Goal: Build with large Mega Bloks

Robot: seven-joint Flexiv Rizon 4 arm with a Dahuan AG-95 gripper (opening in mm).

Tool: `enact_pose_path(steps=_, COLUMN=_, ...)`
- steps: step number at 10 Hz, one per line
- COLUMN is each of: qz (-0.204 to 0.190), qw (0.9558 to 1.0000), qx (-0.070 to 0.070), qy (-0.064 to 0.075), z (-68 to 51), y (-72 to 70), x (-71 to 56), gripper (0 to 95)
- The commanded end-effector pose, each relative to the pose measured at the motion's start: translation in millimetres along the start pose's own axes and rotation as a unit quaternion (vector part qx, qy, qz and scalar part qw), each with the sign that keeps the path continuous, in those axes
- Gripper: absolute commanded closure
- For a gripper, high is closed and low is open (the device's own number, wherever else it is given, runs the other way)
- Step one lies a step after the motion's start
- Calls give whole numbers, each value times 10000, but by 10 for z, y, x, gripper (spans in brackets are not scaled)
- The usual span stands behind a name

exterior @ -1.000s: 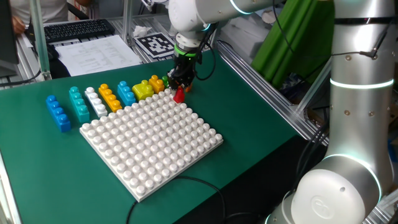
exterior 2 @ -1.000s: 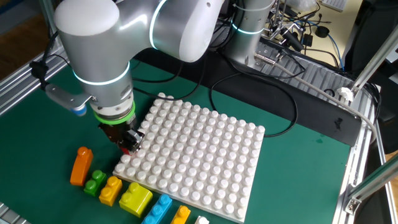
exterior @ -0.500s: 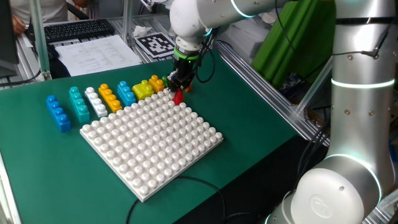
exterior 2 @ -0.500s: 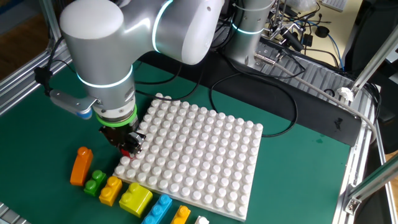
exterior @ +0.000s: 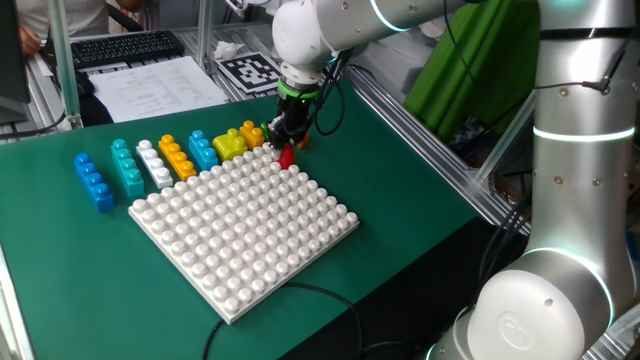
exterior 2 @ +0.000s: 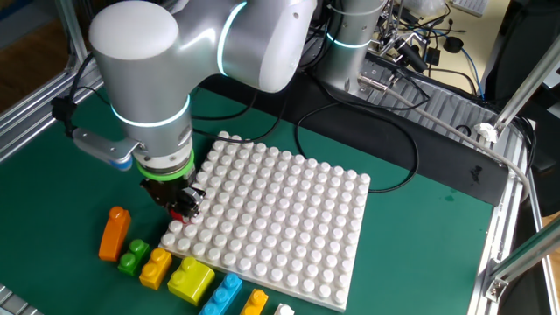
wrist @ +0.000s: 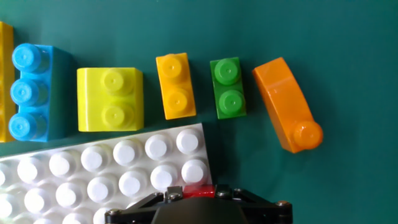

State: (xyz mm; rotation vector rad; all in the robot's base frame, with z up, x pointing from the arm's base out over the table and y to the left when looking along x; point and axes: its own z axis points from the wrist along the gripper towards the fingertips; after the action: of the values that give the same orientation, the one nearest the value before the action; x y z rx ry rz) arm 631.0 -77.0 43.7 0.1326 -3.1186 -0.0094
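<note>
My gripper (exterior: 285, 140) is shut on a small red brick (exterior: 288, 155) and holds it at the corner of the white studded baseplate (exterior: 245, 225) nearest the brick row. In the hand view the red brick (wrist: 198, 190) sits between the jaws just off the baseplate's corner (wrist: 112, 168). Beyond it lie a yellow brick (wrist: 111, 99), a small orange-yellow brick (wrist: 175, 86), a green brick (wrist: 227, 88) and a slanted orange brick (wrist: 288, 114). The other fixed view shows the gripper (exterior 2: 182, 203) low over that corner.
Further bricks line the baseplate's far edge: blue (exterior: 93, 182), teal (exterior: 127, 167), white (exterior: 153, 163), orange (exterior: 177, 157) and blue (exterior: 203, 150). A black cable (exterior 2: 350, 118) runs behind the baseplate. Papers (exterior: 150, 85) and a marker tag (exterior: 250, 70) lie at the table's back.
My gripper with the red brick has stayed at the baseplate's corner. The loose bricks have not moved.
</note>
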Motion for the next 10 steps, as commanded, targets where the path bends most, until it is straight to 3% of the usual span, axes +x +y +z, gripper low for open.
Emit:
enact_pose_path(steps=1, qz=26, qw=10000, qx=-36, qy=7, z=5, y=9, x=2, gripper=570)
enact_pose_path(steps=2, qz=56, qw=10000, qx=-16, qy=-5, z=9, y=10, x=4, gripper=380)
enact_pose_path(steps=4, qz=92, qw=9999, qx=-28, qy=-42, z=48, y=14, x=15, gripper=380)
enact_pose_path(steps=8, qz=195, qw=9998, qx=-45, qy=-22, z=-29, y=3, x=31, gripper=380)
enact_pose_path(steps=10, qz=229, qw=9997, qx=-51, qy=52, z=-237, y=-33, x=62, gripper=380)
